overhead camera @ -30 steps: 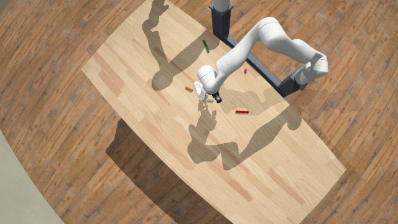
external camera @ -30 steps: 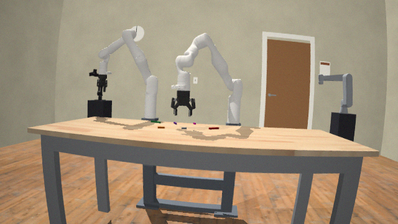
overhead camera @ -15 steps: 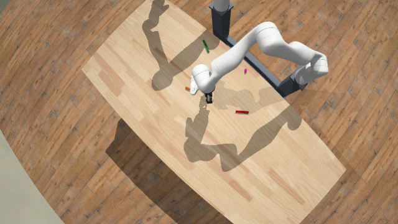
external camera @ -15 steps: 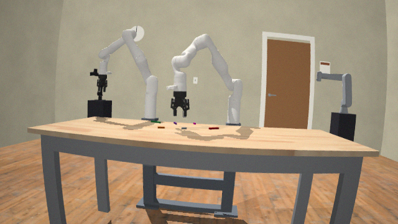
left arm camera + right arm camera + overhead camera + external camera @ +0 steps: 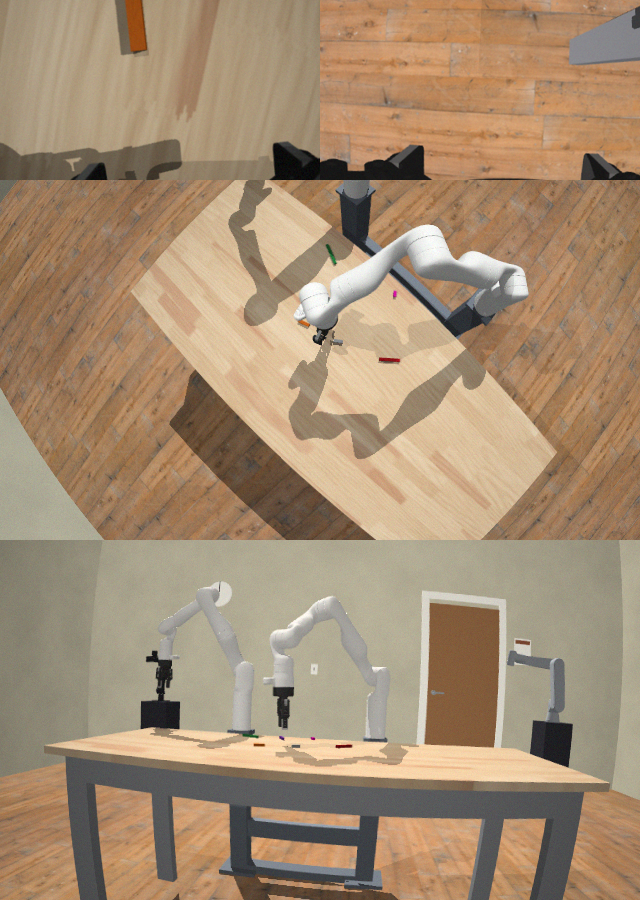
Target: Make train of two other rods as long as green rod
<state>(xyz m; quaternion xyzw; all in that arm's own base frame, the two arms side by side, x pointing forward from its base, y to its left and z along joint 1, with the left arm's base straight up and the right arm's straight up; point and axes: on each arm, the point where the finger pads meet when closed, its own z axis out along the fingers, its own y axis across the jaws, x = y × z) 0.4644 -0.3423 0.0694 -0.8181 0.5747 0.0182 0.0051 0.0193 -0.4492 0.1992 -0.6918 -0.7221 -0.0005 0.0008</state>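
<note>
On the back wall we see a notice (image 5: 522, 647), its print too small to read. Above the counter (image 5: 440, 430) (image 5: 425, 767) (image 5: 249, 92), our left pincer (image 5: 320, 338) (image 5: 284, 727) (image 5: 189, 166) is spread and released, near the orange rod (image 5: 304, 323) (image 5: 259, 745) (image 5: 137, 28) and grey rod (image 5: 338, 342) (image 5: 296, 746); the green rod (image 5: 331, 254) (image 5: 250, 736) lies farther from it. Our right pincer (image 5: 160, 696) (image 5: 504, 157) is released too.

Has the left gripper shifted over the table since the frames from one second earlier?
Yes. In the top view, the left gripper has moved away from the red rod, which lies where it did.
</note>
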